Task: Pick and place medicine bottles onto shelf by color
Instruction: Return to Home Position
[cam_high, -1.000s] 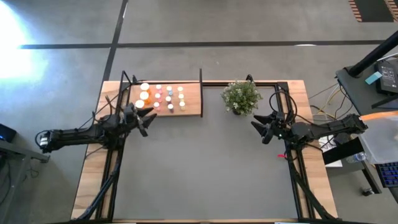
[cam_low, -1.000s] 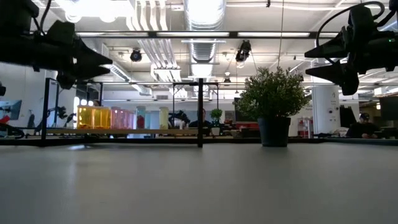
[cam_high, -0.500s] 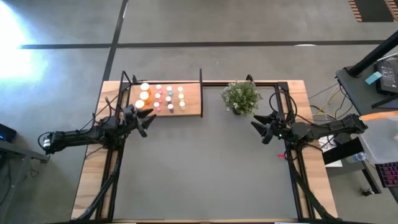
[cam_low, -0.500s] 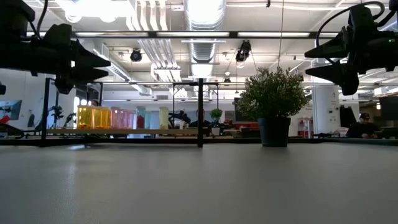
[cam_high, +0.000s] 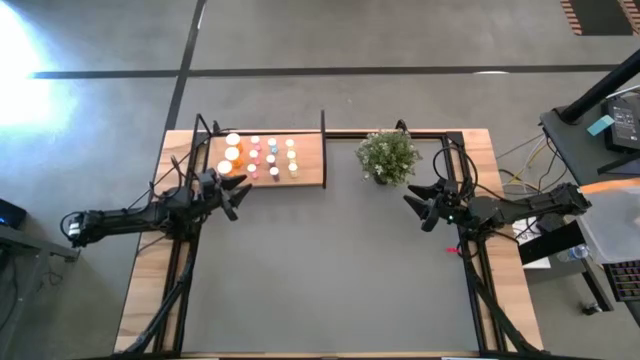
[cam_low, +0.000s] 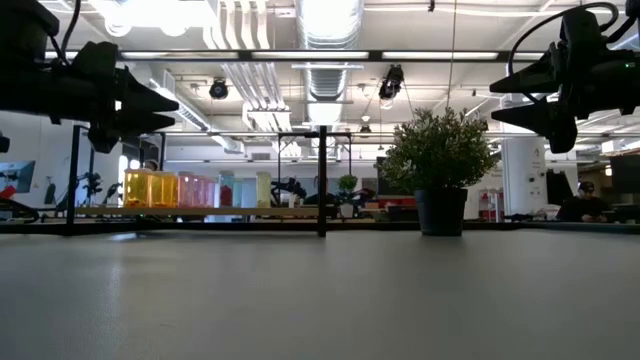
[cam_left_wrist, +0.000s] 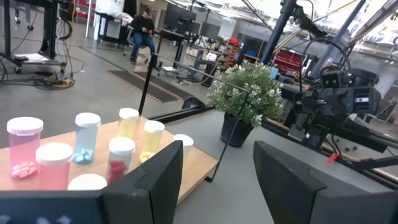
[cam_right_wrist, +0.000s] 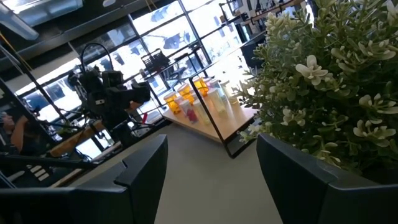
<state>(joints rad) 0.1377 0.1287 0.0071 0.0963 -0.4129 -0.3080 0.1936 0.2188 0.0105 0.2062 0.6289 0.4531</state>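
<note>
Over the last second the left gripper (cam_high: 240, 198) has been drawn a little away from the shelf (cam_high: 310, 172) and lowered slightly; nothing else has been moved. It is part open and nothing is held in it. This is confirmed in the left wrist view, where only bare space is seen between the two fingers. Every one of the medicine bottles (cam_high: 262, 155) in view is stood on the shelf. They are grouped by colour, from orange at the end far from the shelf's dark upright edge to yellow nearest that edge. The sorting is therefore judged to be finished, with only the retreat to rest left. The bottles lie just beyond the left gripper, near but not touched, at the shelf's orange end. The right gripper (cam_high: 415, 212) is parked well apart from the shelf, past the potted plant (cam_high: 388, 155), likewise part open and empty.
</note>
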